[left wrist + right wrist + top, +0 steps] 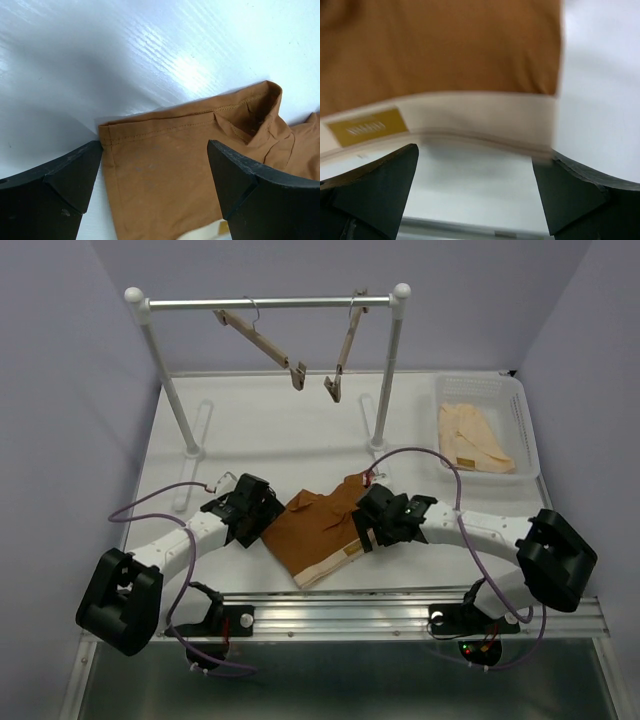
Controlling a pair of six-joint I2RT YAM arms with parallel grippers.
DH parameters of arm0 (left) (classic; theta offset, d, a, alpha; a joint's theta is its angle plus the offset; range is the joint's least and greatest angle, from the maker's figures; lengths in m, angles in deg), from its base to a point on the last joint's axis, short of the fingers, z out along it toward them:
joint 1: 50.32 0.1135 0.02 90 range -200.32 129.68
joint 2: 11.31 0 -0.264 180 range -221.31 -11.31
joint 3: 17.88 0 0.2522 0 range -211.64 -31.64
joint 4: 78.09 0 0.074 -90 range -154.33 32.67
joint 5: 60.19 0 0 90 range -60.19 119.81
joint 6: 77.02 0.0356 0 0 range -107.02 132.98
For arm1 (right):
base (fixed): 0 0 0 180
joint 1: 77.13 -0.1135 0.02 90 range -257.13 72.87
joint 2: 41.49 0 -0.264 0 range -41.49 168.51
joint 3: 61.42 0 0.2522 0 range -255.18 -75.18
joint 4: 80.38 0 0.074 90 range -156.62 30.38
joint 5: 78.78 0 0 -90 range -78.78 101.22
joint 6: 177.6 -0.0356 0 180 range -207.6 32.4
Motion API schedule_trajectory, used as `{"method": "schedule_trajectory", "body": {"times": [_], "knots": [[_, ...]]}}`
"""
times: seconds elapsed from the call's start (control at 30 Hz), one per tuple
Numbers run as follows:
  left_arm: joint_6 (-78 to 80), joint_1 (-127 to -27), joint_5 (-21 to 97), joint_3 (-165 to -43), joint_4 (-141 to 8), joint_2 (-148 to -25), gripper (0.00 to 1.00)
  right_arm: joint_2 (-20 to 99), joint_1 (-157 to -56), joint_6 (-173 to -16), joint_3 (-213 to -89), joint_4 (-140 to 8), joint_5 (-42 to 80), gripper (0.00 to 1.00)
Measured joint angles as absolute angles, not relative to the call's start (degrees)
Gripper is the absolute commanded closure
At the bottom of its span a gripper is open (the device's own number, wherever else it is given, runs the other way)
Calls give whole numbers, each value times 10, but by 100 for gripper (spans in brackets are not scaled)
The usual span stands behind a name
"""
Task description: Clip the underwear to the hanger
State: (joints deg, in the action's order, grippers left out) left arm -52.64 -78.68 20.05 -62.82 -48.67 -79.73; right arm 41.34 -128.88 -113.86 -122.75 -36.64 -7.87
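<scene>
Rust-brown underwear (318,528) lies flat on the white bench (290,430), its tan waistband (470,112) along the near edge. The left tool (155,165), fingers spread, is at the underwear's left leg hem, and the right tool (475,155), also spread, is at the waistband's right end; neither pinches anything. Beyond the underwear and well apart from it, a wooden clip hanger (262,338) and a second hanger (343,355) hang tilted from a metal rail (300,303), and a white basket (524,430) of pale peach garments (475,435) stands to its far right.
</scene>
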Motion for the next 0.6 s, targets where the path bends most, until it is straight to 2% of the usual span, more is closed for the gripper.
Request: {"method": "schedule_trajectory", "body": {"times": [0.2,0.37,0.6], "knots": [[-524,-787,201,-633,-486,-803,1,327,-1289,-1233,-1197,-246,-94,0],[-517,-787,201,-633,-477,-797,1,272,-1289,-1228,-1228,-260,-92,0],[-513,-787,186,-645,-420,-746,1,350,-1289,-1186,-1278,-365,-66,0]]}}
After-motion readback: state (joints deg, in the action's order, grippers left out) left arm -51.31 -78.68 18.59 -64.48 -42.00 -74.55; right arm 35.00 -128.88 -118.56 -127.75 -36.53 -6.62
